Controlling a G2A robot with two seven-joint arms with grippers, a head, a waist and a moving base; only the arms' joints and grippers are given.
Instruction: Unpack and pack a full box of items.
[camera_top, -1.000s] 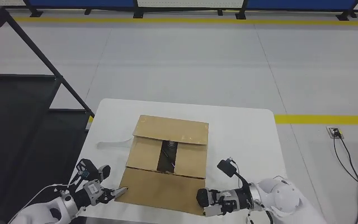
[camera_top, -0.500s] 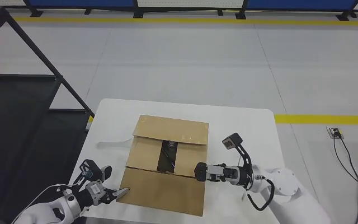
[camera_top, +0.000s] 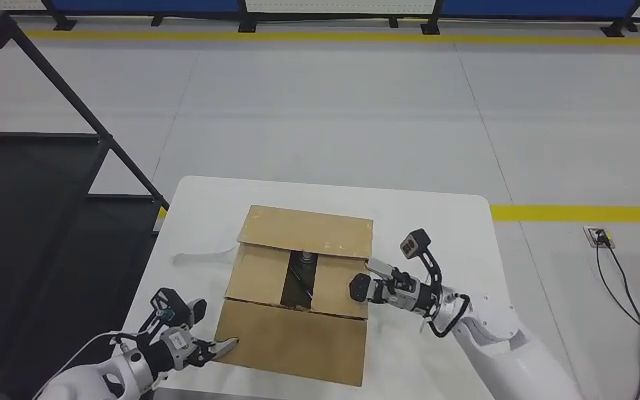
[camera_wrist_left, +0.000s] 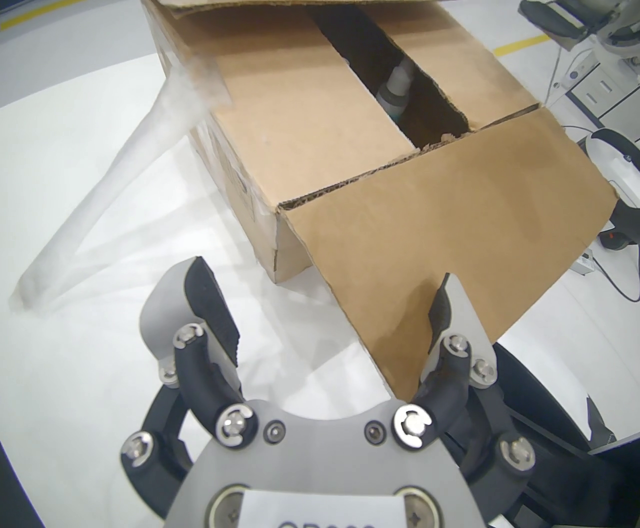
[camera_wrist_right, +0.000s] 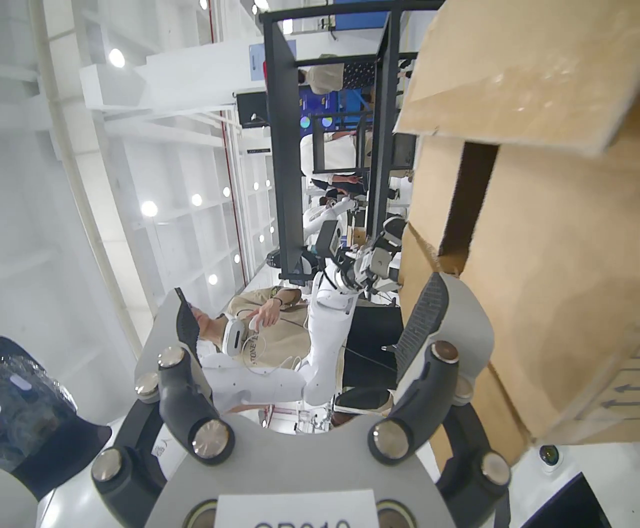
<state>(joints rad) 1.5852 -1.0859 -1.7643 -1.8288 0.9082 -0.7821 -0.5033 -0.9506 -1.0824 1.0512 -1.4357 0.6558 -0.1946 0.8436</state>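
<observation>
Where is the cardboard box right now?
Top view: the cardboard box sits on the table, left hand at its near flap's corner, right hand at its right side.

We see a pale grey floor spreading out beyond the white table. It is crossed by a yellow line at 12 o'clock, just below a row of blue panels, and by a second yellow line at 3 o'clock with a floor socket and its black cable just beneath. At 9 o'clock a black metal frame slants over a dark mesh panel, and in the right wrist view we make out a white ceiling dotted with round lamps.
</observation>
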